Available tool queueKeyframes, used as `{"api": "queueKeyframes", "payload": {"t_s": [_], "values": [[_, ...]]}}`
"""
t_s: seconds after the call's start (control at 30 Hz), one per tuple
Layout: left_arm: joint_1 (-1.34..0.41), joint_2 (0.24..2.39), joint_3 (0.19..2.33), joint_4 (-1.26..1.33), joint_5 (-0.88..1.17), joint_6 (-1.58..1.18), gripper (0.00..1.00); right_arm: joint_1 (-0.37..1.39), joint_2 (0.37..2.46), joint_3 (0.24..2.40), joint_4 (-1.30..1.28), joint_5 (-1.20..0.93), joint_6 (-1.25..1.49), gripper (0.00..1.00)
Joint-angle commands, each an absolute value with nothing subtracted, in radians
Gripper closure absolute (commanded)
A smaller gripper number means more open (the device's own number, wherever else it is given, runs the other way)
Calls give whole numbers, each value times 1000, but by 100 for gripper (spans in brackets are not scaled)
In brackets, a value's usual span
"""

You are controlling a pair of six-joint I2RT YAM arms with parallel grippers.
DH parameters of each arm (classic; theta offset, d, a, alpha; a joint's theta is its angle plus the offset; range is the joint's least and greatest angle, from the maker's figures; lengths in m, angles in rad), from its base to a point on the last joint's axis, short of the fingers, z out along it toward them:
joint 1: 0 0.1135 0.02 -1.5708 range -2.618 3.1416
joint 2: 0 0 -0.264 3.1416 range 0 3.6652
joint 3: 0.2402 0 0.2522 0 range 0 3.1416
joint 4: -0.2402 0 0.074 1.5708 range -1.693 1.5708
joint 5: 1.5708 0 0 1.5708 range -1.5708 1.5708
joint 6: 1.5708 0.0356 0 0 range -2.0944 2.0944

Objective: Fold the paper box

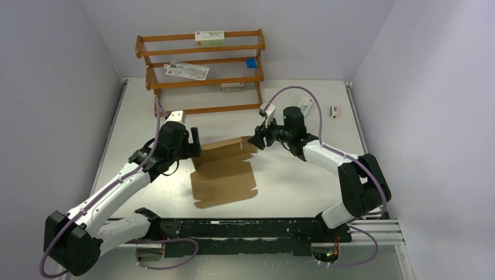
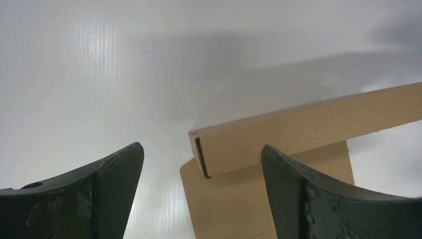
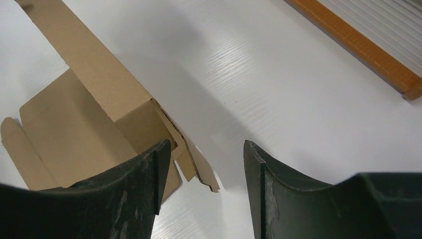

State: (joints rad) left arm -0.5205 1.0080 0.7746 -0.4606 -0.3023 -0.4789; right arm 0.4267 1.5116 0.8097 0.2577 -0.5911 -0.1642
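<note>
The paper box (image 1: 223, 175) is a brown cardboard sheet lying on the white table, its far strip raised upright. My left gripper (image 1: 195, 143) is open at the strip's left end; the left wrist view shows that slotted end (image 2: 219, 149) between and beyond the open fingers. My right gripper (image 1: 258, 138) is open at the strip's right end. In the right wrist view the box corner (image 3: 144, 124) with its loose tab (image 3: 201, 167) lies beside the left finger (image 3: 134, 194), nothing gripped.
An orange wooden rack (image 1: 201, 73) stands at the back with small white cartons and a blue item on it. Two small items (image 1: 334, 111) lie at the back right. The rack's rail shows in the right wrist view (image 3: 358, 45).
</note>
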Motion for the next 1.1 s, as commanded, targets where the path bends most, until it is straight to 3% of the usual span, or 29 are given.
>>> {"api": "queueKeyframes", "payload": {"t_s": [0.0,0.43,0.83,1.07], "values": [[-514,1030,772,-442,-261,-476,8,437,1535,855,250,-646,-198,42],[-514,1062,757,-368,-188,-482,12,523,1579,851,218,-553,-244,59],[-513,1114,746,-266,-112,-510,16,621,1525,787,259,-299,-138,84],[-515,1118,725,-179,-63,-546,19,701,1491,765,256,-137,-17,89]]}}
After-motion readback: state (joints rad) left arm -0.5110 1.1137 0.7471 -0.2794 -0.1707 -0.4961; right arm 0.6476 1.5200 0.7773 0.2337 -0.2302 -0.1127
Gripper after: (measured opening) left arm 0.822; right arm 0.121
